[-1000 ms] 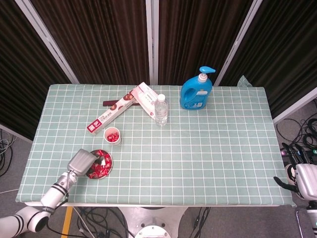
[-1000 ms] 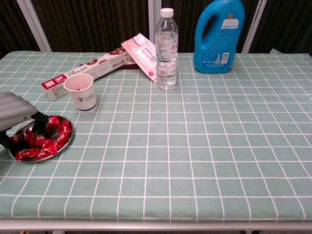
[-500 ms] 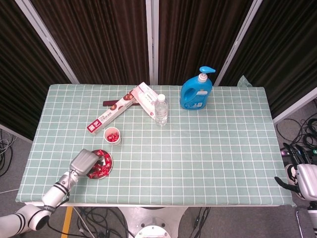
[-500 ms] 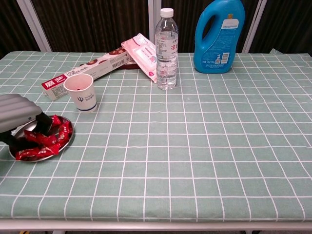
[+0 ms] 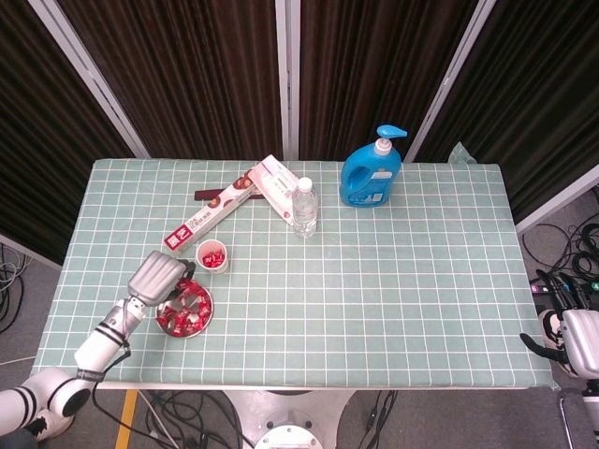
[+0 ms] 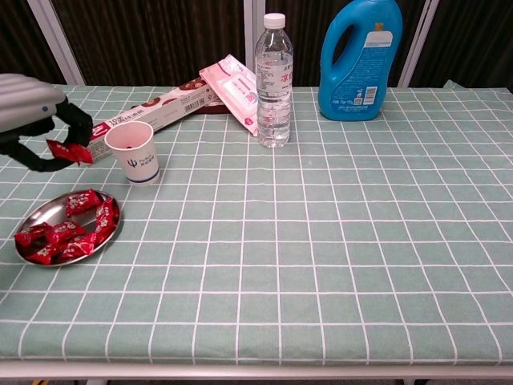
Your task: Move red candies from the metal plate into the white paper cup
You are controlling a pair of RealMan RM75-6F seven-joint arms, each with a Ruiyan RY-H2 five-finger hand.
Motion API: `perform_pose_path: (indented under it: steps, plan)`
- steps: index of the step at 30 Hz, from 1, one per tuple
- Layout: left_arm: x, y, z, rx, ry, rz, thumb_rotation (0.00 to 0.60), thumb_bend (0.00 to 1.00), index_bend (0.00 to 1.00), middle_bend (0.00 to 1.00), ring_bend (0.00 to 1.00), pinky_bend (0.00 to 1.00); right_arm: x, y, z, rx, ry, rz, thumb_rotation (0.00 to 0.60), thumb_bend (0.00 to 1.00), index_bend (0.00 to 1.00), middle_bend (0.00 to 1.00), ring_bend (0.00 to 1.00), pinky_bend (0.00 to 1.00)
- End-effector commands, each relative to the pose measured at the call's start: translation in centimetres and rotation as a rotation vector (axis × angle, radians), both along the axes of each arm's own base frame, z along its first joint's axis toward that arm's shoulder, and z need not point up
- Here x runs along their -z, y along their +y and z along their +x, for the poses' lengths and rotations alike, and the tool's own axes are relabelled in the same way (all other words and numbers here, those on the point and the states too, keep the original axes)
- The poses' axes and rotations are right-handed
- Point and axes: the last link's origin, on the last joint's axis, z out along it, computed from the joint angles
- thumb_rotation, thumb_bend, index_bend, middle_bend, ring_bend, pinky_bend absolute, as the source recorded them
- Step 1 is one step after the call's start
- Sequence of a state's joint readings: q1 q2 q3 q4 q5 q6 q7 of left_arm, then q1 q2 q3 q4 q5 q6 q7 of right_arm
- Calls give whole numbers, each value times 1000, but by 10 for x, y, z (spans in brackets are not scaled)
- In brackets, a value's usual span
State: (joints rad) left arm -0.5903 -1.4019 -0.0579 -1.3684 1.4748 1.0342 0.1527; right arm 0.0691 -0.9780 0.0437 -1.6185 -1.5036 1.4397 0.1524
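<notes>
My left hand (image 6: 36, 120) hangs above the table, just left of the white paper cup (image 6: 134, 151), and pinches a red candy (image 6: 64, 150) between its dark fingertips. From the head view the same left hand (image 5: 156, 277) sits between the cup (image 5: 212, 254) and the metal plate (image 5: 184, 311). Several red candies (image 6: 66, 231) lie on the metal plate (image 6: 32, 216) at the front left. The cup holds a few red candies (image 5: 214, 258). My right hand (image 5: 575, 340) rests off the table's right edge, its fingers hard to make out.
Behind the cup lie a long red-and-white box (image 6: 148, 115) and a pink packet (image 6: 235, 90). A water bottle (image 6: 273, 80) and a blue detergent bottle (image 6: 359, 58) stand further back on the green checked tablecloth (image 6: 337, 241).
My left hand has lifted off the plate with one red candy and risen toward the cup. The right hand has stayed put.
</notes>
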Motion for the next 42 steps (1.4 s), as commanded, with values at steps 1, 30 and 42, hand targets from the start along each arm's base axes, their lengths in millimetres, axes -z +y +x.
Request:
perform_pose_path:
  steps: [1,30,42]
  plan:
    - [-2,13,15,8,-18,-5,600,417,660,700,991,1000,0,0,-1,3,0,-2,600,93,19,135,60,380]
    - [23,62,40,-27,56,-33,600,418,513,574,975,1000,-3,3,-8,35,-1,-16,600,94,18,135,60,381]
    - [13,64,39,-45,38,-4,600,412,415,500,971,1000,-3,2,-8,36,-3,-16,600,94,18,135,61,381]
